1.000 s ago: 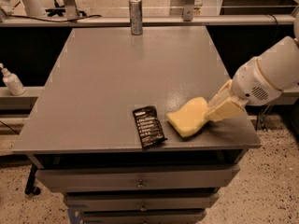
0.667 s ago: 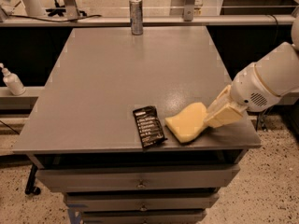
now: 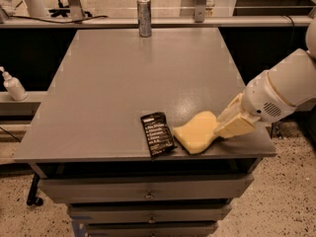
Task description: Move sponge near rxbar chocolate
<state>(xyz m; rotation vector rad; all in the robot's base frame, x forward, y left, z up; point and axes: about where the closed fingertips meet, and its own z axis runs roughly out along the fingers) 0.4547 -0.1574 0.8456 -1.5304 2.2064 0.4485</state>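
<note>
The pale yellow sponge (image 3: 194,133) lies near the table's front edge, its right end raised into my gripper (image 3: 220,128). The gripper comes in from the right on the white arm (image 3: 281,90) and is opening at the sponge's right end. The rxbar chocolate (image 3: 157,134), a flat black wrapper with white text, lies just left of the sponge, almost touching it, with its near end at the table's front edge.
A silver can (image 3: 144,17) stands at the back edge of the grey table (image 3: 118,83). A white pump bottle (image 3: 13,85) sits on a lower shelf to the left. Drawers are below the tabletop.
The gripper has moved the sponge left and toward the front edge, closing the gap to the black bar. The bar and the can have not moved.
</note>
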